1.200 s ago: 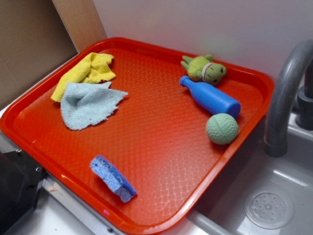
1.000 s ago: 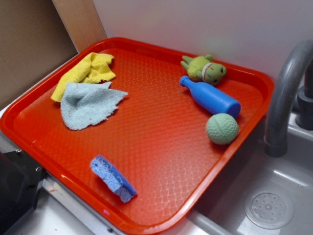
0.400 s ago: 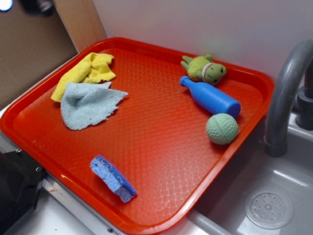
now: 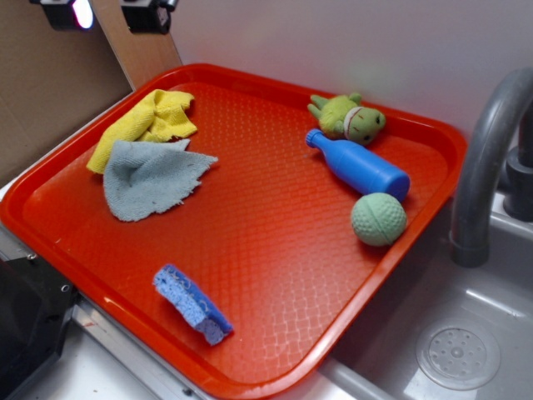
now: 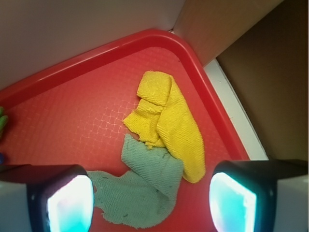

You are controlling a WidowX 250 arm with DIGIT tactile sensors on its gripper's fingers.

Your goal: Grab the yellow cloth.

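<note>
The yellow cloth (image 4: 148,122) lies crumpled in the far left corner of the red tray (image 4: 250,233), its near edge under the pale grey-blue rag (image 4: 150,177). In the wrist view the yellow cloth (image 5: 169,118) lies ahead of and below the gripper, with the grey-blue rag (image 5: 145,188) between the jaws' line of sight. My gripper (image 4: 104,15) shows only at the top left edge of the exterior view, high above the tray's corner. In the wrist view the gripper (image 5: 151,203) is open and empty, fingers wide apart.
On the tray also lie a blue sponge (image 4: 191,303) at the front, a green plush toy (image 4: 348,117), a blue bottle (image 4: 358,164) and a green ball (image 4: 378,219) at the right. A grey faucet (image 4: 487,158) and sink (image 4: 458,354) stand right. A cardboard wall (image 4: 50,92) stands left.
The gripper has come into the exterior view at the top left and moved right, above the tray's corner. Nothing on the tray has moved.
</note>
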